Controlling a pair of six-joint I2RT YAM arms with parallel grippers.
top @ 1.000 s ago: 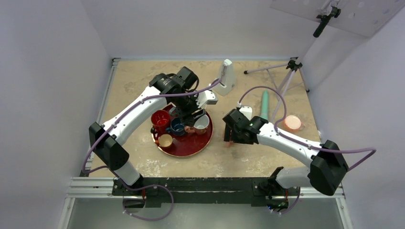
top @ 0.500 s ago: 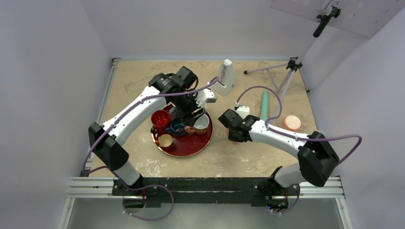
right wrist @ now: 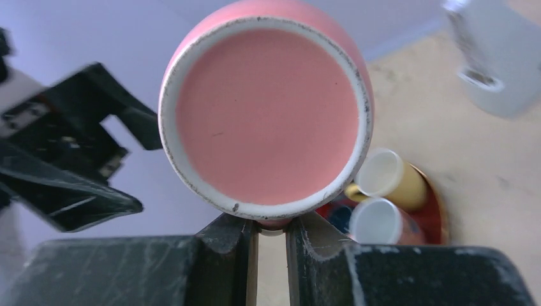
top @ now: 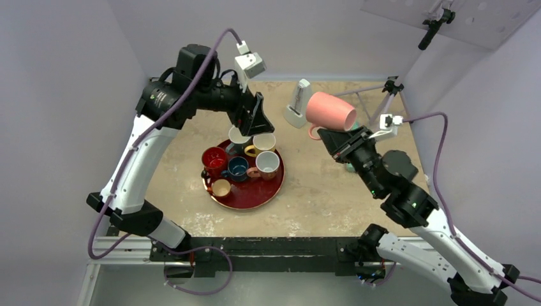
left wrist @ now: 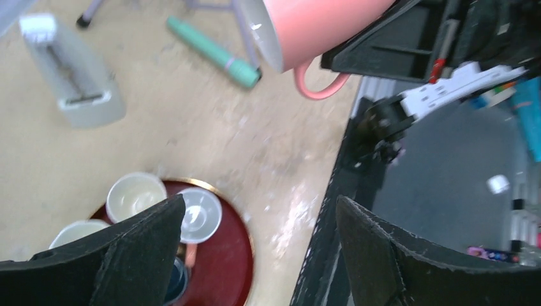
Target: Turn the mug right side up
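A pink mug [top: 330, 110] hangs in the air on its side above the table's right half. My right gripper [top: 325, 134] is shut on its handle, which points down. In the right wrist view the mug's [right wrist: 268, 108] base faces the camera, and my right gripper [right wrist: 272, 226] pinches the handle just below it. The left wrist view shows the mug's [left wrist: 312, 25] rim pointing left. My left gripper [top: 252, 115] is raised above the tray's far edge, and it [left wrist: 258, 210] stands open and empty.
A round red tray [top: 255, 194] holds several cups, among them a red mug [top: 214, 158], a blue mug [top: 237, 167] and a yellow mug [top: 261, 143]. A white upright device [top: 300, 102], a green cylinder [left wrist: 214, 54] and a tripod [top: 383, 95] stand at the back.
My right arm has risen from low beside the tray and now holds the pink mug in the air. The left arm has lifted off the tray and its jaws have opened wider.
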